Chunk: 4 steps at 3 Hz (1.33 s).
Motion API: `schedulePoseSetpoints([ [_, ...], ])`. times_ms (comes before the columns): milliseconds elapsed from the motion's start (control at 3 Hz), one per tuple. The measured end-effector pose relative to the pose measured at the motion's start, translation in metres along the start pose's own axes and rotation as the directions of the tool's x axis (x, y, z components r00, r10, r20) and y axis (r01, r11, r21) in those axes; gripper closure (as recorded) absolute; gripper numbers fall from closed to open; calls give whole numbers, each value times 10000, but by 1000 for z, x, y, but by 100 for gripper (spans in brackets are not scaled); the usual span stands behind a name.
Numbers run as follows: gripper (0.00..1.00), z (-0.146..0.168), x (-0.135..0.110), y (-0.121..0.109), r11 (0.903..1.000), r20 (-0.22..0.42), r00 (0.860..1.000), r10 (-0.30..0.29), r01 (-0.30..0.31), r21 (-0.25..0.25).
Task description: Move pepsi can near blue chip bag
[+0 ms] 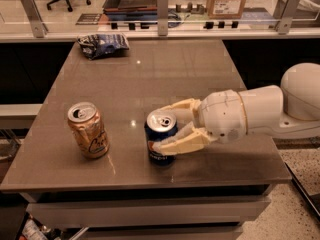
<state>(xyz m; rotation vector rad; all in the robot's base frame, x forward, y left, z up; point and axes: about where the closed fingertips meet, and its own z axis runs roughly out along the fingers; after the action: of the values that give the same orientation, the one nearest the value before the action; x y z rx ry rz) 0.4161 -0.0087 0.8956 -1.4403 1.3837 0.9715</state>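
The gripper point(161, 130) sits at the front of the table point(165, 74), its two fingers point(182, 143) pressed against either side of the pepsi can point(162, 121). They look clamped on it, though I cannot tell whether the can's base has left the surface. The blue chip bag point(102, 45) lies well apart, at the far left corner.

The grip is side-on and low, so a fast swing could tip or slip the can. The tan can point(89, 130) stands near on the left, and a wide leftward sweep could knock it. The diagonal path to the bag looks open.
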Motion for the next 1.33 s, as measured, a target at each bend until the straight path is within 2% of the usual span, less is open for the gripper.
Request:
schedulePoseSetpoints([
  [333, 100, -13, -19, -30, 9966, -138, 9992, 374, -363, 733],
  [667, 100, -32, -51, -74, 9773, -175, 9969, 766, -716, 1994],
  [1000, 100, -49, -85, -123, 9411, -297, 9949, 967, -817, 3281],
  [1333, 100, -60, -108, -168, 9120, -577, 9950, 812, -508, 4070],
])
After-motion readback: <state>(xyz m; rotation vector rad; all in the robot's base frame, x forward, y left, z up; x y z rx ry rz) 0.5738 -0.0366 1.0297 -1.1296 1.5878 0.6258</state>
